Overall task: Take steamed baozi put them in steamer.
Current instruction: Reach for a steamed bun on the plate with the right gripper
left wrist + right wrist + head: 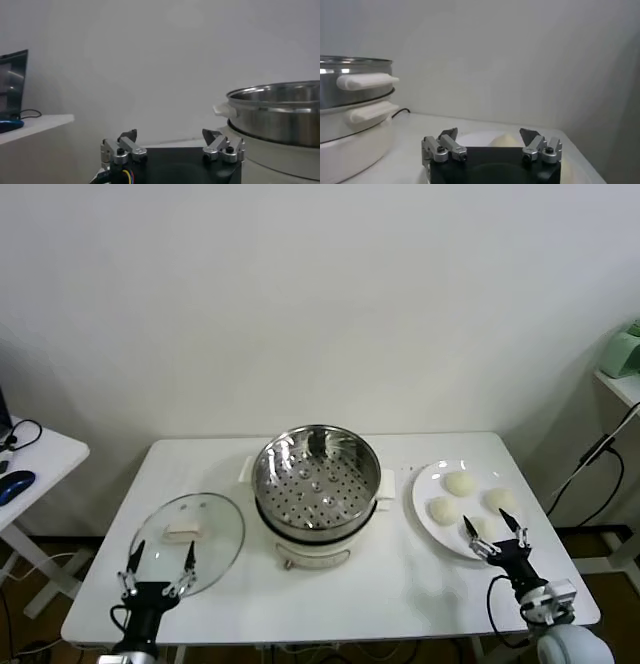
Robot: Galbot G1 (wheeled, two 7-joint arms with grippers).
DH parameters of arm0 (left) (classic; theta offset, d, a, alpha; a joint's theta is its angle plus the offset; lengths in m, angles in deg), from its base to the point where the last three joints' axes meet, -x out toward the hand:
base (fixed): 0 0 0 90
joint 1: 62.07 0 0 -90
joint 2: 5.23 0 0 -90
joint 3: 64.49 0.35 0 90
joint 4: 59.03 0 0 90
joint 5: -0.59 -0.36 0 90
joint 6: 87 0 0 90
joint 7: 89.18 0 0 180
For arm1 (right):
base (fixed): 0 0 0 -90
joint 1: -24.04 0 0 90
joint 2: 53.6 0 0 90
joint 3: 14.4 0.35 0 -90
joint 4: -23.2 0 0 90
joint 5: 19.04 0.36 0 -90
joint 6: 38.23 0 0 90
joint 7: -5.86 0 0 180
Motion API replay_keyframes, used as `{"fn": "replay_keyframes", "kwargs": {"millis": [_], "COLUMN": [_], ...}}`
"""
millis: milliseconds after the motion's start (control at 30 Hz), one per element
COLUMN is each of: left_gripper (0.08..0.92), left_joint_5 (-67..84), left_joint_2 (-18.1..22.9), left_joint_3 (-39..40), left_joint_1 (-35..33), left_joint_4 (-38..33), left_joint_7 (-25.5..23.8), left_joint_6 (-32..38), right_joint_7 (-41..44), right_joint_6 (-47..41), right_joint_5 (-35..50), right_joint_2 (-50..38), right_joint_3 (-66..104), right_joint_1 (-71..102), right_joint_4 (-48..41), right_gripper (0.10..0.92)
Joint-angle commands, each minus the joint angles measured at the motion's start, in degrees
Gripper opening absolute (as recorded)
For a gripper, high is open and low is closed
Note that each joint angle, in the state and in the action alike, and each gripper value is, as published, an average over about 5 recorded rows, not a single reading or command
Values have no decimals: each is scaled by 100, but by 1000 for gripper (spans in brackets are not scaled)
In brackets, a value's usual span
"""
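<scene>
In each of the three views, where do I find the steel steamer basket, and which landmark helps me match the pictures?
Head view: the steamer stands at the table's centre, between the glass lid and the plate.
Left wrist view: the steamer fills the picture's right edge.
Right wrist view: the steamer is at the left edge.
Shared landmark: its white side handles.

Two robot arms reach up from the near edge. The left claw [159, 560] sits low on the robot's left, its two fingers spread wide apart, holding nothing. The right claw [493, 529] sits low on the right, fingers likewise spread, empty.
</scene>
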Motion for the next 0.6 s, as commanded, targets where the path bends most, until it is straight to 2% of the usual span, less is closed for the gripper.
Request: {"fn": "replay_keyframes", "kwargs": {"millis": [33, 233, 467, 600], "left_gripper": [823, 823, 823, 823], "left_joint_5": [-49, -183, -290, -163], "left_joint_2": [-14, -66, -67, -85], "left_joint_3": [5, 135, 435, 486], "left_joint_1": [-3, -48, -154, -151], "left_joint_4": [-56, -130, -157, -149], "left_joint_7": [36, 134, 253, 288], "left_joint_6": [-34, 13, 110, 95], "right_joint_7": [99, 668, 2581, 3593], "right_joint_6": [-211, -856, -925, -718], "right_joint_5": [-266, -758, -1252, -1850], "right_joint_2": [-283, -1450, -3056, -3418], "right_joint_3": [35, -360, -1961, -3230], "right_joint_1": [-469, -1632, -3458, -4724], "right_joint_4": [3, -376, -1483, -2193], "right_gripper": [823, 823, 823, 823]}}
